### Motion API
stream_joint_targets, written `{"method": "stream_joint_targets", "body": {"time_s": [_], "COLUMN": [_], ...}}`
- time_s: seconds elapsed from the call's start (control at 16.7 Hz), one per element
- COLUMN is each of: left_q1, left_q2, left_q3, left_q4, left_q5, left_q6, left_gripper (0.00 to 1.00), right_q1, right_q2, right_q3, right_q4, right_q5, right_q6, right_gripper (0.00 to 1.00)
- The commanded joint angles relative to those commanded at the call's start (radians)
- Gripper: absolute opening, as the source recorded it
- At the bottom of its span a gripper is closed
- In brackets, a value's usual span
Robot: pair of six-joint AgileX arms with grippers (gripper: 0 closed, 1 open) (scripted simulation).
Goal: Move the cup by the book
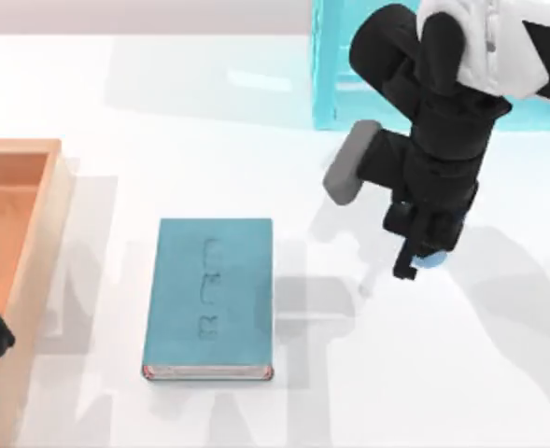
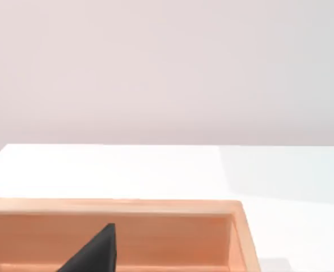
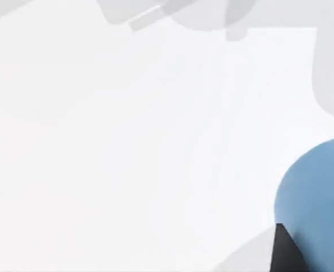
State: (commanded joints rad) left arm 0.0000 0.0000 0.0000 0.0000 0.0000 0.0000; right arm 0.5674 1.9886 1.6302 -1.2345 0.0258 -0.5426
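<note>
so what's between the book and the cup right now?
Nothing: in the top view, bare white table with shadows separates the book from the cup, which sits under the right gripper.

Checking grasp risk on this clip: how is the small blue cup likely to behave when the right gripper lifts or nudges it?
The cup looks smooth and rounded, so it may slip against the fingers. It is far smaller than the book, so probably light and easily tipped. The right gripper sits over it; the grip cannot be judged.

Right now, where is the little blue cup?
In the top view, the cup peeks out under the right gripper, right of the book.
</note>
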Motion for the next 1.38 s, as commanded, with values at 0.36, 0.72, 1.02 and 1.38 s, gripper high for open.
{"method": "stream_joint_targets", "body": {"time_s": [0.36,0.72,1.02,1.38], "left_q1": [0.000,0.000,0.000,0.000], "left_q2": [0.000,0.000,0.000,0.000], "left_q3": [0.000,0.000,0.000,0.000], "left_q4": [0.000,0.000,0.000,0.000], "left_q5": [0.000,0.000,0.000,0.000], "left_q6": [0.000,0.000,0.000,0.000], "left_gripper": [1.00,1.00,1.00,1.00], "right_q1": [0.173,0.232,0.228,0.224], "right_q2": [0.177,0.277,0.294,0.284], "right_q3": [0.301,0.528,0.602,0.584], "right_q4": [-0.169,-0.277,-0.302,-0.285], "right_q5": [0.001,0.000,0.002,-0.001], "right_q6": [0.712,1.207,1.359,1.355], "right_gripper": [0.00,0.00,0.00,0.00]}}
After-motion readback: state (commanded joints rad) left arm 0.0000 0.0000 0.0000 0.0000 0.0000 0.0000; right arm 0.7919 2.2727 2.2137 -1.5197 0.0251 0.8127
